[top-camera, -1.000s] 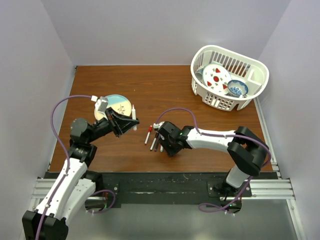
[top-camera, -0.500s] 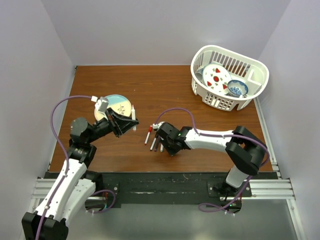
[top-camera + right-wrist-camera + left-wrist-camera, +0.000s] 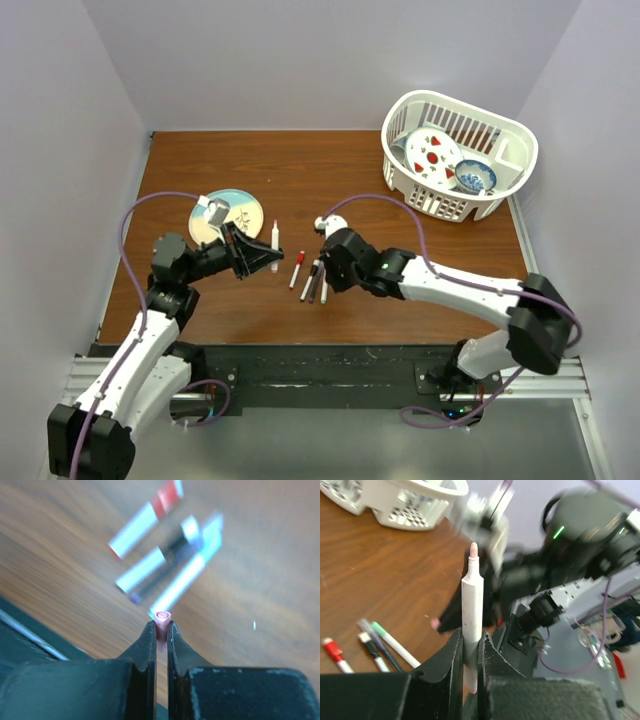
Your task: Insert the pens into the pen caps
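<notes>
The left claw (image 3: 470, 649), clamped on a pink-tipped pen (image 3: 472, 602), has carried it just right of the plate (image 3: 242, 212). The right claw (image 3: 161, 629) has lifted off the loose pens (image 3: 311, 280) farther right of the plate, pinching a pink cap (image 3: 162, 616). Joining them looks next.

Left claw (image 3: 472, 636) up close: matt black plastic fingers (image 3: 449, 662), faintly grainy, and pinched between them a white pen (image 3: 472, 597) with a smooth, dull plastic barrel, lightly speckled. Below the right claw (image 3: 161, 626) the table (image 3: 260, 550) is brown wood grain with a soft sheen. At its tips sits a pink cap (image 3: 162, 616) of smooth plastic. Far beyond the left claw stands a glossy white plastic basket (image 3: 410, 507).
</notes>
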`<control>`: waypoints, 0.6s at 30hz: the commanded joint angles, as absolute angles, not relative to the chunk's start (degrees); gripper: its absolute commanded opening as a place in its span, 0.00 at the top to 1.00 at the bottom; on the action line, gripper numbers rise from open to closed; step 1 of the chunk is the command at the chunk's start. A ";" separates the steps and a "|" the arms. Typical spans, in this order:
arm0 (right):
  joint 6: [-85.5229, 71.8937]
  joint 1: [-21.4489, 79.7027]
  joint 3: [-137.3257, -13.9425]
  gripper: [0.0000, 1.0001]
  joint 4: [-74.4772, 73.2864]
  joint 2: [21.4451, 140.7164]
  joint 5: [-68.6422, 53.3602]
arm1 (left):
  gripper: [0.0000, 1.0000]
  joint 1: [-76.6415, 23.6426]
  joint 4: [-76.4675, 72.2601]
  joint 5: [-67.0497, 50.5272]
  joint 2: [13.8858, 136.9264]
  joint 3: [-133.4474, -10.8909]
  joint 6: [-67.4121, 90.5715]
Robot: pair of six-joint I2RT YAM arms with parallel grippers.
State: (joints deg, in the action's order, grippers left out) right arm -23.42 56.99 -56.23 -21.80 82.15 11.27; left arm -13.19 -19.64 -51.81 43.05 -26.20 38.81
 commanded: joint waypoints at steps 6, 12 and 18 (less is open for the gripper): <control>-27.77 57.13 -57.49 1.00 -1.60 65.75 16.26 | 1.00 -24.87 -33.91 -50.01 46.93 -21.89 46.40; -31.28 57.13 -51.51 1.00 11.59 58.81 16.88 | 1.00 -25.31 -46.66 -53.17 50.18 -19.96 53.43; -33.84 57.13 -48.96 1.00 18.45 58.09 13.63 | 1.00 -25.49 -51.15 -53.88 51.06 -19.34 55.90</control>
State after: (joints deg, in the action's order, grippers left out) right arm -30.94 56.99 -50.13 9.61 58.22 14.81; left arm -24.95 -43.33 -52.49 50.89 -19.73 53.12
